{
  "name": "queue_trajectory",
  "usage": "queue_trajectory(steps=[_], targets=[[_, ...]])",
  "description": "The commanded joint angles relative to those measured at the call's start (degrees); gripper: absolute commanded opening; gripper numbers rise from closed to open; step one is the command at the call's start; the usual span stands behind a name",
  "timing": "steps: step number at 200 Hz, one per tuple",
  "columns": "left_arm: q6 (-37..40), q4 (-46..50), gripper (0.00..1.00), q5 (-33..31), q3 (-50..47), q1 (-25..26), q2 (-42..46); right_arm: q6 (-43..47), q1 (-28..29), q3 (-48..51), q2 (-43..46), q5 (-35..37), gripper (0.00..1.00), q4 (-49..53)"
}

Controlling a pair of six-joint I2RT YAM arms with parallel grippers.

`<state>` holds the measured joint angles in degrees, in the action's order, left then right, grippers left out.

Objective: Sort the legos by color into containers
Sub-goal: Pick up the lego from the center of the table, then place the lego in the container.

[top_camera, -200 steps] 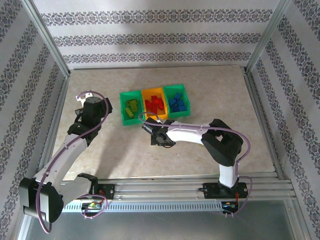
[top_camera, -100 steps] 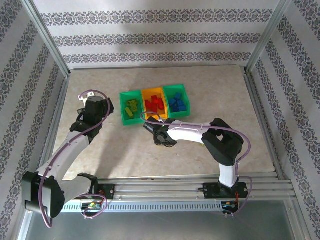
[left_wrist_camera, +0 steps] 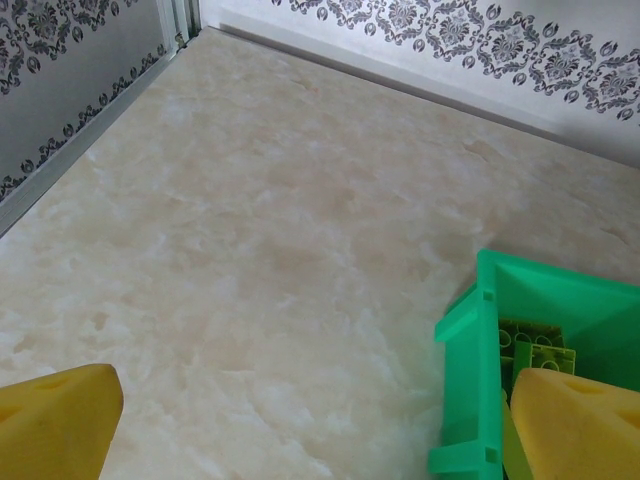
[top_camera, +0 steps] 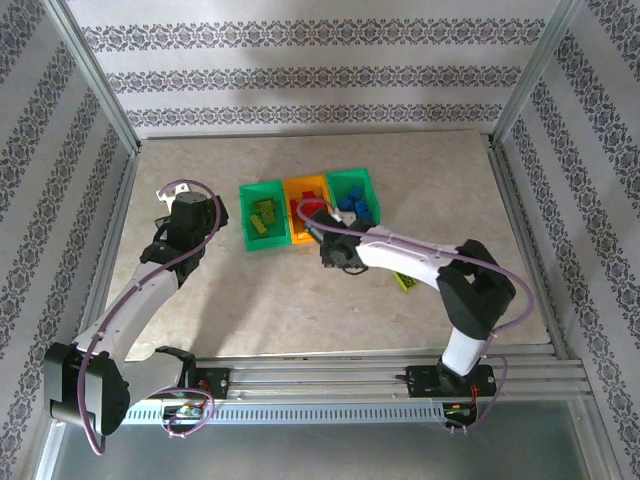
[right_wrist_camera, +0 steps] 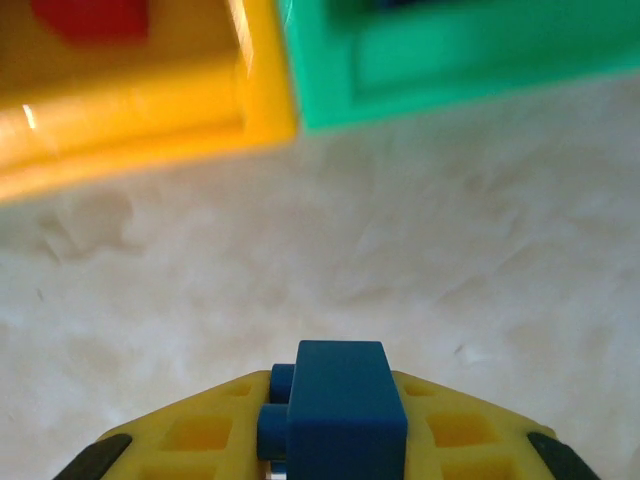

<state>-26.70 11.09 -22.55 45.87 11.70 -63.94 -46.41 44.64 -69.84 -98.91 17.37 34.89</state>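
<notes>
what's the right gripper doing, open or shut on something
Shut on a blue lego: right wrist view shows it pinched between the right gripper's yellow pads.

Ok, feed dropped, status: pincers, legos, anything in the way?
Left pincer open by the left green bin. Right pincer shut on blue lego, short of right green bin; nothing between. Yellow-green lego loose on table.

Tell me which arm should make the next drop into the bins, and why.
Right. The right gripper is shut on a small blue studded plastic brick, just in front of the green plastic bin that holds blue bricks. The left gripper stands open and empty by the other green bin.
</notes>
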Motion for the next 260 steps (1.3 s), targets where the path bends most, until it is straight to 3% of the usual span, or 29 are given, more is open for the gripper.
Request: queue_trajectory(steps=[1, 43, 104, 194, 260], targets=[[-0.66, -1.73, 1.0, -0.08, -0.24, -1.07, -0.37, 4.88, -3.86, -2.17, 3.18, 2.4, 0.22, -0.58], [-0.65, -1.51, 1.0, 0.27, -0.16, -1.24, -0.31, 8.18, -10.59, -6.92, 1.38, -0.61, 0.23, -2.05], [-0.73, -1.34, 1.0, 0.83, -0.2, -1.42, -0.67, 11.08, -14.77, -14.73, -6.9, -4.0, 0.24, -2.07], [-1.08, -1.36, 1.0, 1.8, 0.14, -1.68, -1.91, 10.47, -17.55, -17.08, -12.57, -10.15, 0.28, -4.29], [-1.08, -1.3, 1.0, 1.77, 0.19, -1.82, -2.29, 10.47, -18.28, -17.8, -13.59, -10.7, 0.4, -4.62]])
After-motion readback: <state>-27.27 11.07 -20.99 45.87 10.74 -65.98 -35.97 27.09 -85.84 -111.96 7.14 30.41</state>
